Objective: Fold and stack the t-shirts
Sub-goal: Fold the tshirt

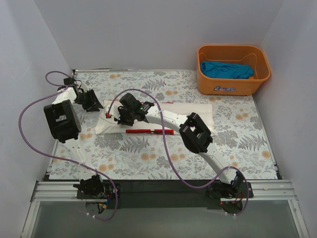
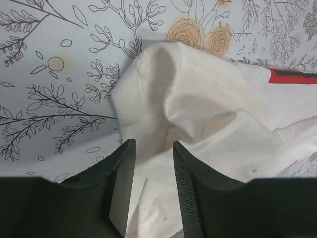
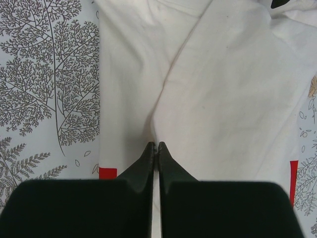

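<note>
The white t-shirt [image 1: 200, 109] lies folded into a long strip across the middle of the floral table, with red trim [image 1: 148, 131] along its near edge. My right gripper [image 1: 121, 118] sits over its left part. In the right wrist view that gripper [image 3: 157, 145] is shut, with its tips pinching a crease of the white shirt [image 3: 223, 89]. My left gripper [image 1: 93, 104] is at the shirt's left end. In the left wrist view it [image 2: 152, 144] is open, with bunched white cloth [image 2: 198, 99] under and beyond the jaws. A teal-blue t-shirt [image 1: 226, 69] lies in the basket. The red t-shirt is out of view.
The orange plastic basket [image 1: 233, 87] stands at the back right corner of the table. White walls close in the table on the left, back and right. The right arm [image 1: 198, 134] reaches diagonally over the shirt's near edge. Purple cables loop over the left side.
</note>
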Robot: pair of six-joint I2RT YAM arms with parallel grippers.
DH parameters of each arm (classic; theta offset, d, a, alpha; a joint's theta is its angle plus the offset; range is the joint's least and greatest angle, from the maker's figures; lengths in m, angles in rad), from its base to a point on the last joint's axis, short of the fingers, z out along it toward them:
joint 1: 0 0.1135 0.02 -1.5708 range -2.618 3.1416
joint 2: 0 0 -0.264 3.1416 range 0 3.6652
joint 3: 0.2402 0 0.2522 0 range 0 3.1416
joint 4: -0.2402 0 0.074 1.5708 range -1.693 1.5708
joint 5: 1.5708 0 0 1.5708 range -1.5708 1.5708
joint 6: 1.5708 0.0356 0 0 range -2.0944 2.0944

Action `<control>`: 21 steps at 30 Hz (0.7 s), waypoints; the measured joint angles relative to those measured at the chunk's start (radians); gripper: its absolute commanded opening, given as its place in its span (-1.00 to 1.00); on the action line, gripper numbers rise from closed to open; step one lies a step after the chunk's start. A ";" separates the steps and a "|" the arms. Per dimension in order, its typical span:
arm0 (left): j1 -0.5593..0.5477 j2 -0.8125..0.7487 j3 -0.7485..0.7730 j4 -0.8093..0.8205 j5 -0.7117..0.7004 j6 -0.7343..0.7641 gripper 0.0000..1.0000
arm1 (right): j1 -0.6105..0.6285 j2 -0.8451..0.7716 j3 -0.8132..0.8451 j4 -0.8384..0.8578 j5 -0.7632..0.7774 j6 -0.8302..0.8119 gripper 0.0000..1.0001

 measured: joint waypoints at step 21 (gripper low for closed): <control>-0.002 -0.057 -0.079 0.045 0.014 -0.014 -0.35 | 0.000 0.000 -0.014 0.003 0.014 -0.004 -0.97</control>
